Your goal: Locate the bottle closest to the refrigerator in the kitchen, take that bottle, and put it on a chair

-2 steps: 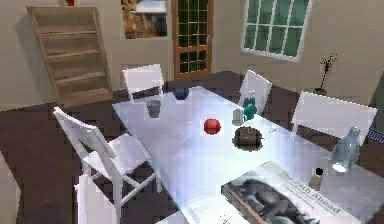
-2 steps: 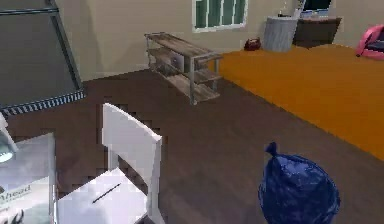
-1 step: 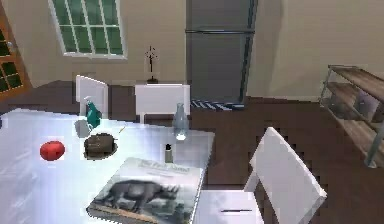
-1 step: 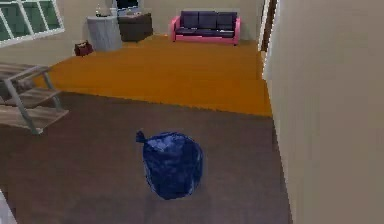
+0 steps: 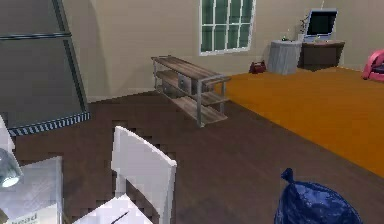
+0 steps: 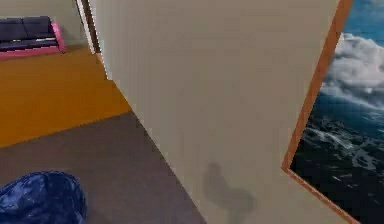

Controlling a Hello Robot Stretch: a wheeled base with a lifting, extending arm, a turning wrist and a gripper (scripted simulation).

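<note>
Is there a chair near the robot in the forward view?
Yes, a white chair stands at the bottom of the forward view on the dark floor.

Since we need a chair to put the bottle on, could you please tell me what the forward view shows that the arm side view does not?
Forward view: a white chair, a wooden shelf rack, a window and a screen on a desk. Arm side view: a framed sea picture on a near wall. Both: the orange carpet, the blue bag and, perhaps, the pink-framed sofa.
</note>
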